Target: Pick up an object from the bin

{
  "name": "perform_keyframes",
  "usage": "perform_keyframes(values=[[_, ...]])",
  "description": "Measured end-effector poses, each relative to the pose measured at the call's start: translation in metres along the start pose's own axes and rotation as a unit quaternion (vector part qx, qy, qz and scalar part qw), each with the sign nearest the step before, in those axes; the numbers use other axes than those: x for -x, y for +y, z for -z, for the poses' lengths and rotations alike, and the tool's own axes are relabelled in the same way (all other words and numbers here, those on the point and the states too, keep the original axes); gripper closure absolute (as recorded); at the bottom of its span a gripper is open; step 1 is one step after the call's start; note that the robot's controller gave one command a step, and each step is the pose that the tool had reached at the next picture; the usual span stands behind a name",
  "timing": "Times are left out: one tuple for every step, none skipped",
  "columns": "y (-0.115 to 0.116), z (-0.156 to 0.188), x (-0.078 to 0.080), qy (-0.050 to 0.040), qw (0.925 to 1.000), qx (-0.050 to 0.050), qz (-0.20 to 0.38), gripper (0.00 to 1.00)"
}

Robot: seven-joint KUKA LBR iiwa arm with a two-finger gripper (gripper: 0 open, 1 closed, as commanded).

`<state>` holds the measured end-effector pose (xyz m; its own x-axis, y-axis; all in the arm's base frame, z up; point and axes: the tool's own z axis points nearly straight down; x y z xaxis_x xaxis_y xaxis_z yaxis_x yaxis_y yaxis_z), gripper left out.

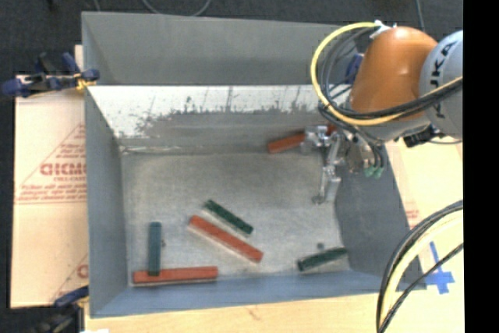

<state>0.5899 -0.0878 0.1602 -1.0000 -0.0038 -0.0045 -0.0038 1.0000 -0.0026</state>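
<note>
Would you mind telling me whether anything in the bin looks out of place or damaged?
Nothing looks damaged or spilled. The only oddity: one orange bar lies apart from the rest, against the bin's far wall beside the gripper.

The bin [101,191] is coloured grey, the front-edge bar [175,274] red-orange, the corner bar [322,259] at front right dark green.

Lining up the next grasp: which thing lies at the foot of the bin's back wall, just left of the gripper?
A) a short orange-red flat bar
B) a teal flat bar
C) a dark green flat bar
A: the short orange-red flat bar lies along the foot of the back wall beside the gripper, while the teal flat bar lies near the front left corner.
</note>
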Motion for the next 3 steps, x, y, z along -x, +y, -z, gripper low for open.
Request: perform_keyframes(values=[[0.085, 0.006, 0.015, -0.002, 0.9996, 0.003, 0.028, 0.0], [0.141, -0.092, -0.012, 0.0035, 0.9991, 0.002, 0.041, 0.0], [0.167, -0.085, -0.048, 0.0014, 0.9986, 0.002, 0.052, 0.0]])
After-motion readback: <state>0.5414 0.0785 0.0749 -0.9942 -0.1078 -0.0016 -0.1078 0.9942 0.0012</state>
